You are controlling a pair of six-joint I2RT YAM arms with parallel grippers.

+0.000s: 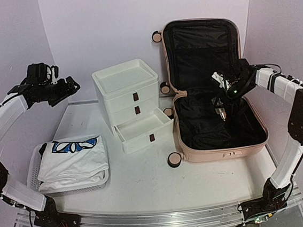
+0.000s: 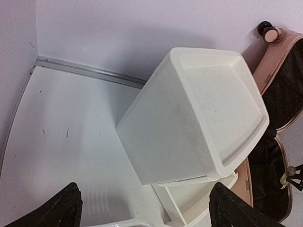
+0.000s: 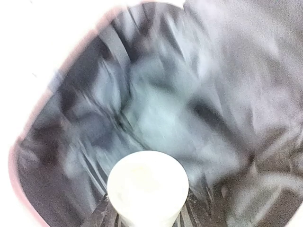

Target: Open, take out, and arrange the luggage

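Luggage (image 1: 225, 152) lies open at 3 o'clock on the white table (image 1: 147, 178). It is a pale pink hard shell with rounded corners. Its base is flat on the table and its lid stands upright at 12 o'clock of the base. Both halves are lined in loose, crumpled black fabric. Round black-and-cream caster wheels (image 1: 174, 159) stick out along its 9 o'clock side.

My right gripper (image 1: 218, 102) hangs over the base, fingers pointing down and pinched on a pale cylinder (image 3: 147, 187). The cylinder is smooth and off-white with a flat round end. The right wrist view is blurred, so I cannot tell what it is.

My left gripper (image 1: 68, 91) is raised at 10 o'clock, well apart from everything. Its black fingers (image 2: 64, 208) are spread wide with nothing between them.

At the table's centre, just beside the luggage, stands a white plastic drawer unit (image 1: 124, 76). It is boxy, with a shallow tray-shaped top and small brown pulls (image 1: 136, 96). Its bottom drawer (image 1: 143, 140) is slid out toward 5 o'clock.

At 8 o'clock sits a white mesh basket (image 1: 34, 167). It holds a folded white shirt (image 1: 73, 163) of soft cloth with a blue print.
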